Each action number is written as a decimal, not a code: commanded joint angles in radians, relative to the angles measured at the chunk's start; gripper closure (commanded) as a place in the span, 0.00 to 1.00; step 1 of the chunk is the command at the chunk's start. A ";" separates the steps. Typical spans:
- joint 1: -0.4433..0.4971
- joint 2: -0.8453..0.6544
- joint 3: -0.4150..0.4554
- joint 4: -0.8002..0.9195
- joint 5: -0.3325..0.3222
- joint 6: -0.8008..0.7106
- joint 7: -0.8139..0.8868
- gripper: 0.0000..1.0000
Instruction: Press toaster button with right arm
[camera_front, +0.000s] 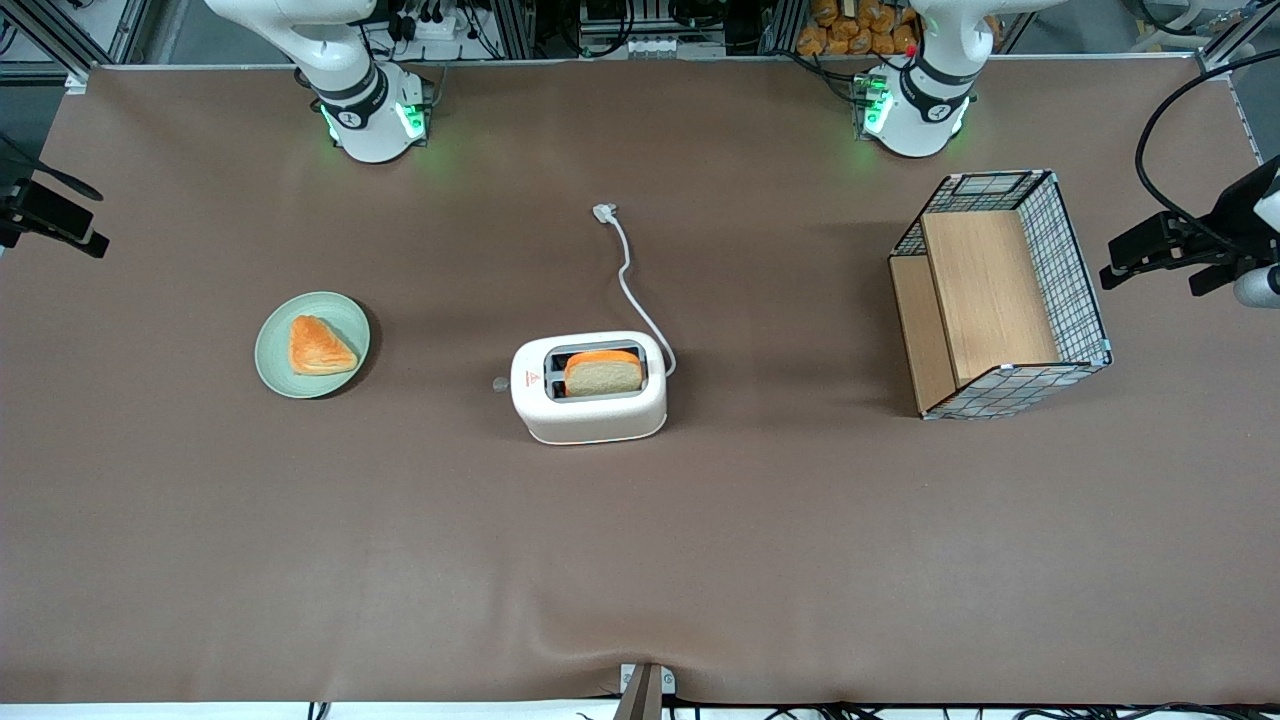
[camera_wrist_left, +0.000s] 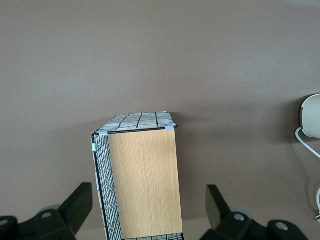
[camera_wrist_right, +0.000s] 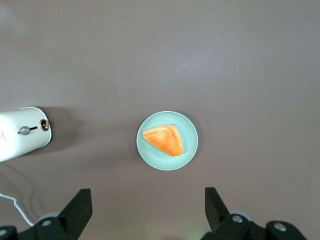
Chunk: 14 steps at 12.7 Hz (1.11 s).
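**Tool open above the plate, toaster off to one side**

The front view takes in the whole brown tabletop: the toaster stands near its middle with a slice of bread upright in one slot, its white cord trailing away from the front camera to a plug. The toaster button shows there only as a tiny grey nub on the narrow end that faces the working arm's end of the tabletop. A wire-mesh basket lies toward the parked arm's end.

The right wrist view shows that narrow end plainly, with the button on its slider and a small brown dial just beside it. That view looks straight down on a green plate holding a triangular pastry.

The tool hangs high over the plate with its fingers spread wide and nothing between them. The toaster lies well apart from it, sideways toward the tabletop's middle.
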 joint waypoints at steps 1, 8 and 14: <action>-0.012 -0.019 0.003 -0.017 0.013 0.006 -0.018 0.00; -0.009 -0.019 0.005 -0.017 -0.006 0.006 -0.019 0.00; -0.008 -0.019 0.006 -0.019 -0.008 0.001 -0.016 0.00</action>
